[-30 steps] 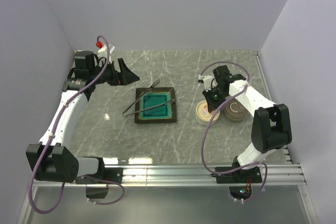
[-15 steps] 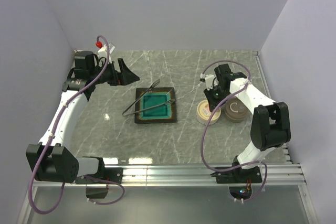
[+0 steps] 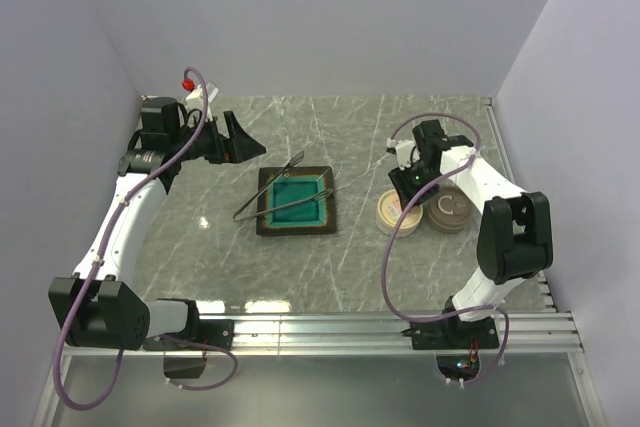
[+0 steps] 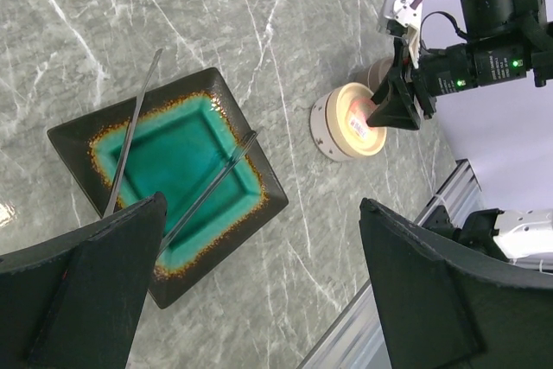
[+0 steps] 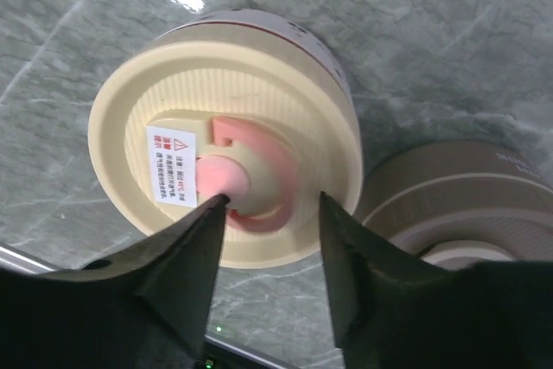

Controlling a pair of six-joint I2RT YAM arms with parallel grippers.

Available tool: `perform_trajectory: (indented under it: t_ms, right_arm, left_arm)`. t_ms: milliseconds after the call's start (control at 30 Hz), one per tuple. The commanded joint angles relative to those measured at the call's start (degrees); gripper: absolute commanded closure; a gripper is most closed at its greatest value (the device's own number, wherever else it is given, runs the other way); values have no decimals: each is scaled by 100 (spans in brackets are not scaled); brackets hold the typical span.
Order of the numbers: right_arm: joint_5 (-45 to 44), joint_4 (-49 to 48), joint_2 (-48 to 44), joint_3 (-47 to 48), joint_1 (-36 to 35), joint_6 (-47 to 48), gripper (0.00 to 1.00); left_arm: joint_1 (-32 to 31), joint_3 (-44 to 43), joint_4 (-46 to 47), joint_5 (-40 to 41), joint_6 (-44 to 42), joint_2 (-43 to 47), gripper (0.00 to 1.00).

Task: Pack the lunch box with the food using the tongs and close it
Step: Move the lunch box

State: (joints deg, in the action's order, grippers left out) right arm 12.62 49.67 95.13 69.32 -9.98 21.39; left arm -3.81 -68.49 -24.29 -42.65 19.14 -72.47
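The lunch box is a round cream container with its lid on and a pink knob in the lid's middle. My right gripper hangs open just above that knob, the tip of one finger by it and holding nothing; it also shows in the top view. The silver tongs lie in a V across the teal tray. My left gripper hovers wide open at the back left, with the tongs and tray below it. No food shows.
A second round beige container stands against the lunch box's right side, also seen in the right wrist view. Grey walls close the table at the back and both sides. A metal rail runs along the near edge.
My right gripper's jaws have opened off the lid's pink knob, leaving the lid on the lunch box. The left arm, tongs and tray have not moved.
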Motion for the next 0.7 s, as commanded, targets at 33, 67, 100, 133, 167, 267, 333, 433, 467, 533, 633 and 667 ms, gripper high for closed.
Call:
perform_trajectory:
  t_ms: [33,67,100,133,167,267,333,433,467,533,633,667]
  right_arm:
    - [-647,394,208,-50,92,181,40]
    - [-621,420,181,-33,92,190,39]
    - [-560,447,164,20,92,190,39]
    - [-516,482,111,46,92,199,39]
    - [-454,508,85,81,92,208,39]
    - [-217,561,-38,196,93,261,39]
    - [-33,579,-143,266,101,313,39]
    - [108,535,-319,319,119,314,39]
    - [144,518,-381,354,119,287,38]
    - [188,456,-512,398,128,270,36]
    - [293,360,-697,521,154,182,34]
    - [398,342,-759,608,198,164,29]
  left_arm:
    - [21,-138,74,-120,-121,180,1]
    - [21,-147,57,-120,-147,180,1]
    - [12,-156,30,-112,-164,189,1]
    - [21,-156,13,-120,-173,189,1]
    - [12,-156,12,-120,-182,198,1]
    - [21,-147,12,-120,-208,207,1]
    - [21,-156,-14,-129,-235,207,1]
    - [21,-174,-49,-94,-261,233,1]
    - [21,-182,-67,-59,-270,250,1]
    - [21,-252,-215,-33,-340,216,1]
    - [21,-375,-391,134,-454,145,1]
    - [21,-411,-514,178,-507,110,1]
